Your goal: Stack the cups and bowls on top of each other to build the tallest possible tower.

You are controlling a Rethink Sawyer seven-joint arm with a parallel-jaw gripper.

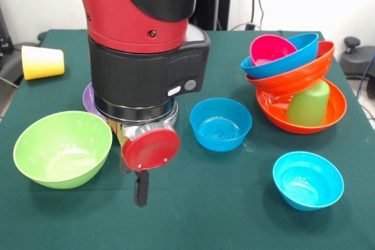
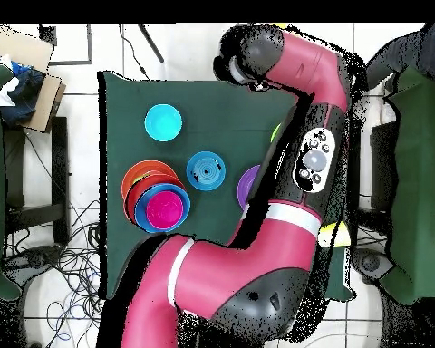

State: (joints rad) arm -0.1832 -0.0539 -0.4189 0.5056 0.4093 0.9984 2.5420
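In the front view the gripper (image 1: 141, 190) hangs low over the green bench (image 1: 193, 215), at about 7 o'clock from the picture's centre. Only one dark finger shows below the red round cap, so I cannot tell whether it stands apart or together; nothing shows in its grasp. The lime green bowl (image 1: 62, 148) sits upright at 9 o'clock of the gripper, near it. The purple bowl (image 1: 89, 100) peeps out behind the arm (image 1: 146, 39), mostly hidden. The yellow cup (image 1: 42, 62) lies on its side at 10 o'clock, near the bench's edge. A blue bowl (image 1: 220, 123) stands upright at the centre, and the small cyan bowl (image 1: 307, 180) stands at 4 o'clock. The tower (image 1: 296, 80) is at 2 o'clock: an orange bowl (image 1: 328, 115) on the bench holds the light green cup (image 1: 309, 103) upside down; on the cup a second orange bowl (image 1: 296, 77) leans, tilted, with a blue bowl (image 1: 287, 60) in it and the pink-red bowl (image 1: 270, 49) inside that.

In the overhead view the arm (image 2: 294, 181) covers the right side of the bench (image 2: 121, 100) and hides the gripper. The tower (image 2: 153, 198) is at 9 o'clock, with the pink-red bowl (image 2: 165, 207) on top. The lone blue bowl (image 2: 206, 169) lies just beside it, the cyan bowl (image 2: 162, 121) at 11 o'clock, and a sliver of the purple bowl (image 2: 248, 181) shows at the arm's edge.
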